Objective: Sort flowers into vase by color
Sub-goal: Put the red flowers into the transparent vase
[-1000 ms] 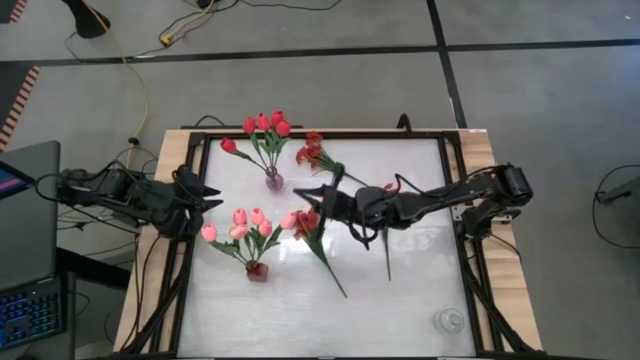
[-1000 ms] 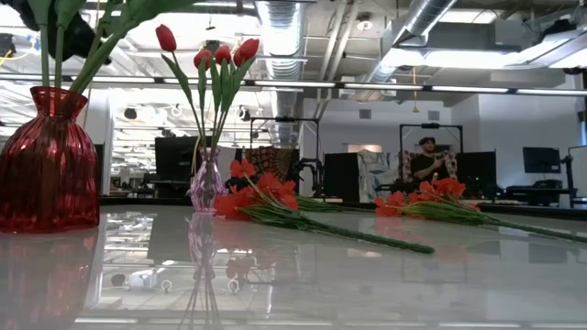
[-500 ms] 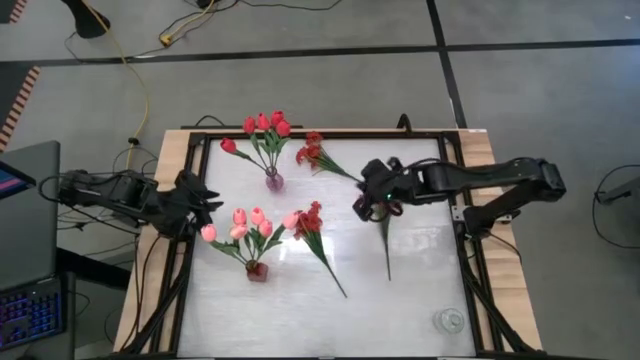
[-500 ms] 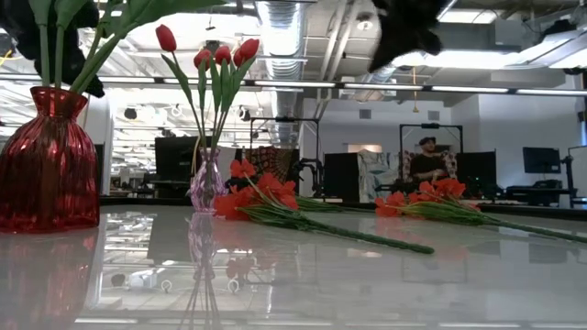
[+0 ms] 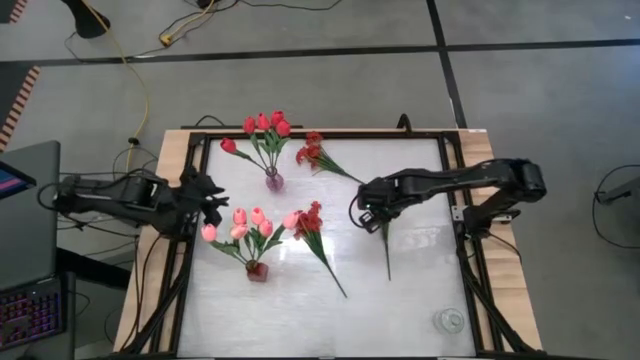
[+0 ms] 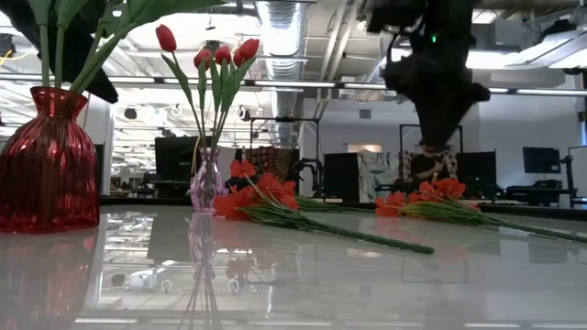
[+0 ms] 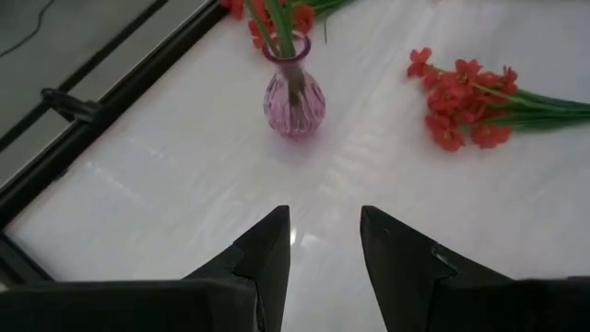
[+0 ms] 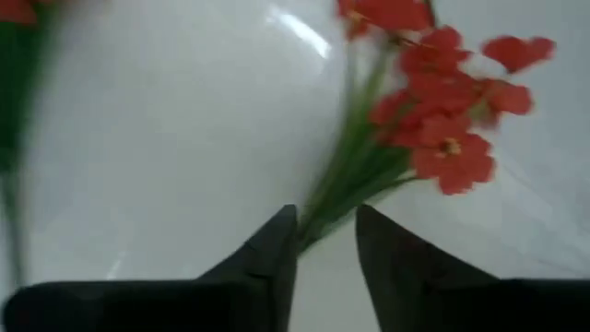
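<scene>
Red tulips stand in a purple glass vase [image 5: 273, 181] [image 7: 293, 97]. Pink tulips stand in a red vase [image 5: 257, 270] [image 6: 46, 160]. Three sprays of small red blossoms lie flat on the white table: one far [image 5: 313, 150], one in the middle [image 5: 308, 220], one on the right [image 5: 388, 250] [image 6: 431, 192]. My right gripper [image 5: 372, 208] [image 8: 327, 231] points down, open, above the right spray's blossom end [image 8: 433, 92]; the stem runs between its fingers but clear of them. My left gripper [image 5: 213, 195] [image 7: 324, 231] hovers open at the left edge, near the pink tulips.
A black frame [image 5: 455, 215] runs around the table. A small clear round object [image 5: 450, 320] sits at the near right corner. A laptop [image 5: 25, 230] stands off the table's left side. White tabletop shows in the near half [image 5: 330, 320].
My right gripper has drawn back from the table's middle toward the right edge, tipped from level to pointing down, and sunk over the right spray. My left gripper has sunk a little. The flowers and vases have stayed where they were.
</scene>
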